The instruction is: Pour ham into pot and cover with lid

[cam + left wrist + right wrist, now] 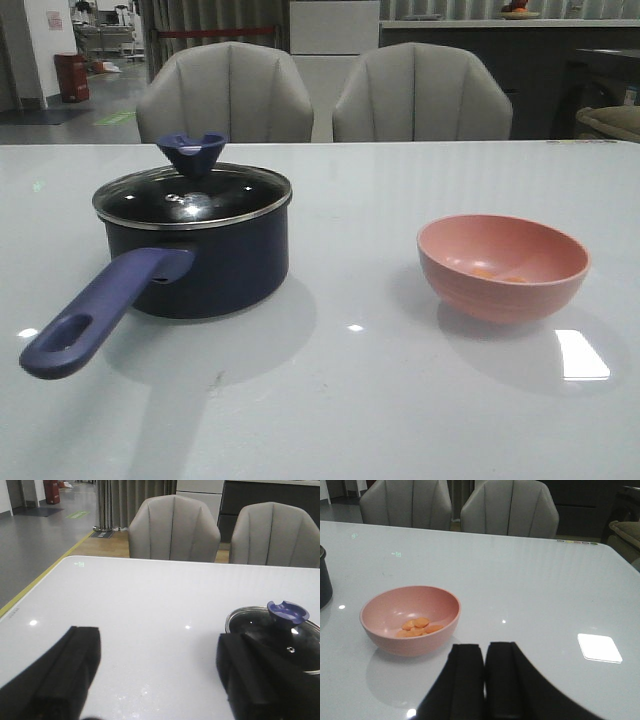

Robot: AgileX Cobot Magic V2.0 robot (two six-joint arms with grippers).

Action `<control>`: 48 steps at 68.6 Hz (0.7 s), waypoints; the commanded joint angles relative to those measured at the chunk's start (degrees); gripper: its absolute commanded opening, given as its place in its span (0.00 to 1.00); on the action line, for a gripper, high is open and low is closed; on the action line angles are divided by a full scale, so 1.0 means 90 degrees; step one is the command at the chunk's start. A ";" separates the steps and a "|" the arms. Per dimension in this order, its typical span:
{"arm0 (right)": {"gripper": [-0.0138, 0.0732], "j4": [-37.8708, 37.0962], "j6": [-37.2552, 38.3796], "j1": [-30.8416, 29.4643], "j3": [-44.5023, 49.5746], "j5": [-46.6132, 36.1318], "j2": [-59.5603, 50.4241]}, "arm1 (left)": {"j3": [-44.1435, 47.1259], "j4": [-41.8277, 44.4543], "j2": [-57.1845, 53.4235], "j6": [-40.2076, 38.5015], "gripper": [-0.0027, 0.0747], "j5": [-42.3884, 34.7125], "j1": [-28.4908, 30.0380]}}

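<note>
The dark navy pot (200,265) stands on the left of the white table, its purple-blue handle (100,312) pointing toward the front left. The glass lid (192,195) with its dark blue knob (191,153) sits on the pot; it also shows in the left wrist view (280,630). The ham (419,627), several orange chunks, lies in the pink bowl (502,266) on the right. My left gripper (157,665) is open and empty, over bare table beside the pot. My right gripper (485,670) is shut and empty, a little apart from the bowl (410,617). Neither gripper shows in the front view.
Two grey chairs (225,95) (420,95) stand behind the table's far edge. The white table (340,400) reflects bright ceiling lights (582,354). The table's left edge (30,592) borders an open floor.
</note>
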 commanded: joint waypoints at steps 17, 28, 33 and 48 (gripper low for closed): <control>0.35 -0.0052 -0.0003 -0.0033 -0.0029 -0.0495 -0.0122 | -0.0462 -0.0267 0.0425 -0.0010 0.79 -0.0308 -0.0033; 0.35 -0.0052 -0.0003 -0.0033 -0.0029 -0.0495 -0.0122 | -0.1307 -0.0065 0.1417 -0.0010 0.79 0.0424 -0.0033; 0.35 -0.0052 -0.0003 -0.0033 -0.0029 -0.0495 -0.0122 | -0.1632 -0.0054 0.1985 -0.0010 0.79 0.0548 -0.0033; 0.35 -0.0052 -0.0003 -0.0033 -0.0029 -0.0495 -0.0122 | -0.2554 -0.0079 0.3551 -0.0010 0.79 0.0995 -0.0033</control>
